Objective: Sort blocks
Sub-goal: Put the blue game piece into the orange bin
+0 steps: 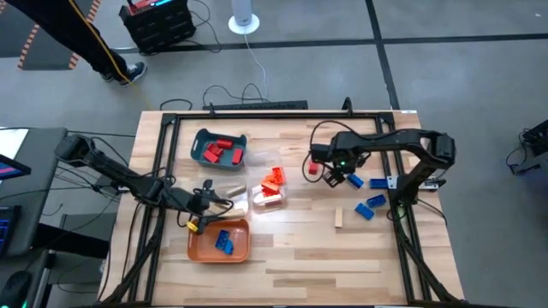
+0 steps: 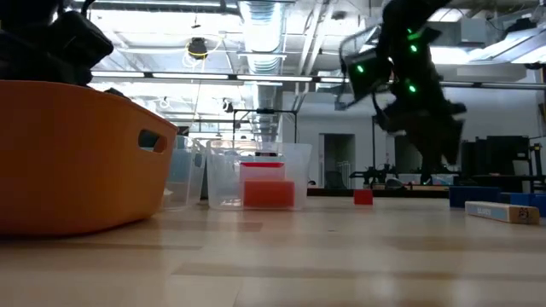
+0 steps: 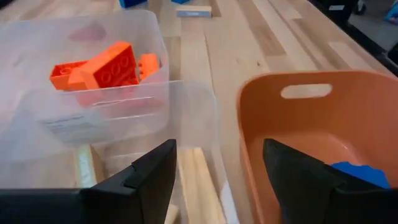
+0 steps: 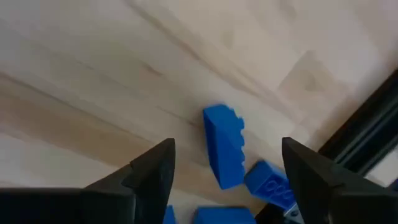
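My right gripper [image 1: 336,176] [image 4: 227,144] hangs open, pointing steeply down over a group of blue blocks on the table's right half. One blue block [image 4: 224,146] lies on its side on the wood below the gap between the fingers, and three more [image 4: 267,183] lie close by. A small red block [image 1: 314,169] sits just left of this gripper. My left gripper [image 1: 204,202] [image 3: 219,146] is open and low, between a clear tray holding tan wooden blocks [image 3: 198,183] and the orange tray [image 3: 311,124], which holds two blue blocks [image 3: 354,171]. Neither gripper carries anything.
A teal tray [image 1: 219,147] with red blocks stands at the back left. A clear tray [image 1: 272,184] with orange blocks [image 3: 102,71] sits mid-table. Loose blue blocks [image 1: 375,200] and a tan block [image 1: 339,218] lie at the right. Black frame rails [image 1: 402,214] edge the table.
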`<control>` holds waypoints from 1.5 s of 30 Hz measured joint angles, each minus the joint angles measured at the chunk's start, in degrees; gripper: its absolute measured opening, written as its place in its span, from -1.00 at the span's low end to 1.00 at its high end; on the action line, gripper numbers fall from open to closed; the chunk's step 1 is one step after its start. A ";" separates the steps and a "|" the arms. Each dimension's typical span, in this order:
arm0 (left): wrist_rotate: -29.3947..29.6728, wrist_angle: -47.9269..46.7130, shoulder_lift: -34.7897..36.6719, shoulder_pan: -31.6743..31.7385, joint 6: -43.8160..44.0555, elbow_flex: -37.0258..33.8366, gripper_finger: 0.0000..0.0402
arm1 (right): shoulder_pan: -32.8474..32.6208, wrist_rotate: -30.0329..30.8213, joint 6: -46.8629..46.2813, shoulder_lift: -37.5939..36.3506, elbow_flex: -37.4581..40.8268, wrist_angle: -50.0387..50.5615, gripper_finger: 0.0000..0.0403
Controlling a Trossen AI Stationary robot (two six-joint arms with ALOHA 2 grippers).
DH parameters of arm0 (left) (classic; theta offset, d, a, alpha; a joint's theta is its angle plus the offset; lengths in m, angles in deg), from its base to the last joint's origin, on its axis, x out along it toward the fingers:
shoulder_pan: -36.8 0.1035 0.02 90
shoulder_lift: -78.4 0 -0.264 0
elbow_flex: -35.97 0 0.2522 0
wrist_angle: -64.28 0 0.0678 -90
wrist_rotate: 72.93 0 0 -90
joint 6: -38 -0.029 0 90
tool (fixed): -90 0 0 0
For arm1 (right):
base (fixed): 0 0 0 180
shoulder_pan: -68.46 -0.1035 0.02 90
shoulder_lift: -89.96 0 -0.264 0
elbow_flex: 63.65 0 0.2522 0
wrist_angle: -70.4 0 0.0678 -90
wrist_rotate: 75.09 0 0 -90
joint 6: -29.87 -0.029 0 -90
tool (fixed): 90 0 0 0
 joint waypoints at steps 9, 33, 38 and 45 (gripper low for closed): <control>0.33 -0.42 2.56 -1.73 1.02 -0.75 0.16 | 2.19 -2.22 1.52 -5.44 11.06 -5.47 0.34; 0.30 -1.69 4.63 -1.70 0.21 -0.75 0.16 | 1.23 -7.35 4.47 -6.29 17.14 -19.63 -0.92; 0.53 -3.48 6.18 -1.70 -0.24 -0.77 0.16 | -1.06 -7.36 4.91 -6.29 13.17 -19.22 -0.96; 2.35 -5.04 6.42 -1.68 -0.10 -0.77 0.16 | -4.17 -7.33 4.51 -6.31 4.66 -22.75 -0.94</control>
